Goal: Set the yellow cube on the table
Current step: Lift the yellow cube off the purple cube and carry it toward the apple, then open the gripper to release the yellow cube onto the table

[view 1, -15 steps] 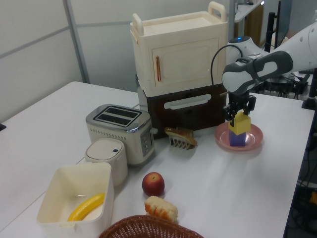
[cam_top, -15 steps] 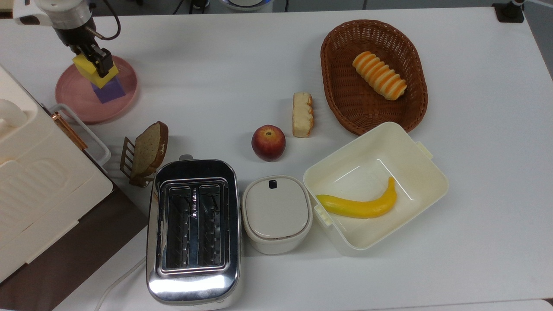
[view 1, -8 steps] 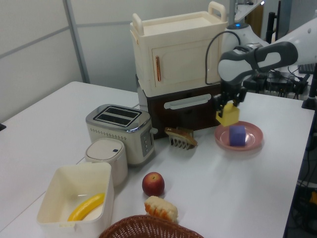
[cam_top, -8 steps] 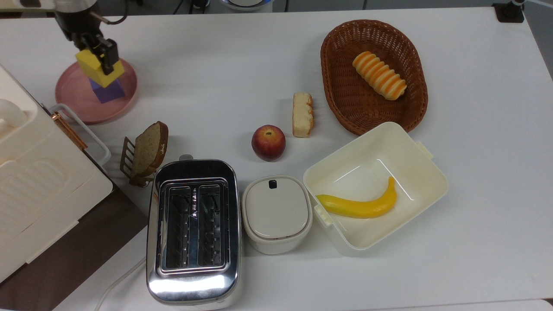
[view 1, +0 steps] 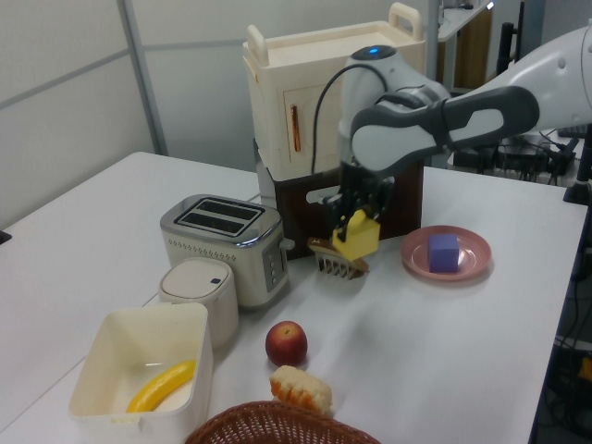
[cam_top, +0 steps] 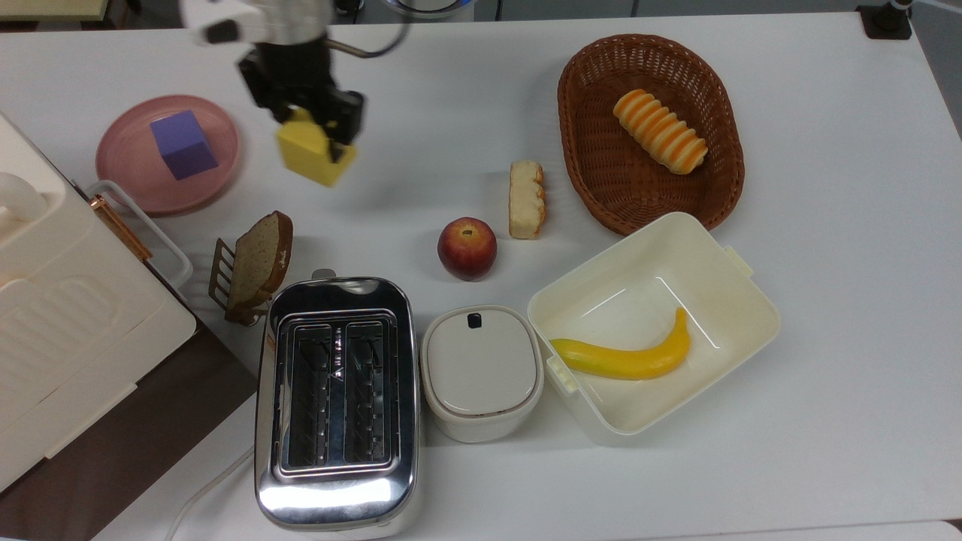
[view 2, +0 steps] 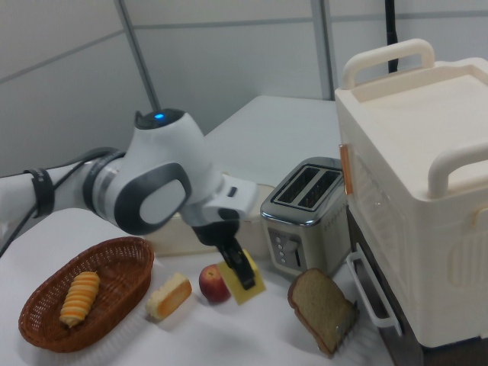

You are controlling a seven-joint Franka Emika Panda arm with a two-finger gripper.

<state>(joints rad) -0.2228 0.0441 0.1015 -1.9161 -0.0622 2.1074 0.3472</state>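
Note:
My gripper is shut on the yellow cube, which hangs tilted above the white table. In the top view the cube is to the right of the pink plate and above the bread slice. The purple cube stays alone on the plate.
A toaster, a lidded white pot, an apple, a pastry piece, a brown basket with a striped roll, and a cream box holding a banana stand on the table. A cream cabinet sits at the top view's left.
My gripper has carried the yellow cube off the purple cube and away from the plate, rightward in the top view, and it now hangs over the tabletop near the bread slice.

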